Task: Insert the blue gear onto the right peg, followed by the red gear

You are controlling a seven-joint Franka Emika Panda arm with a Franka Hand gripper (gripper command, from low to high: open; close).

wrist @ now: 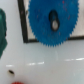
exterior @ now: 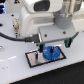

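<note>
Blue gear [wrist: 50, 21] lies on plate [exterior: 31, 58], seemingly pegged.

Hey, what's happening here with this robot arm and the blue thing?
The arm's gripper hangs just above the blue gear, which lies on the grey plate with the black border. The fingers are open. In the wrist view, a bit of the red gear shows off the plate, not yet placed.
</note>
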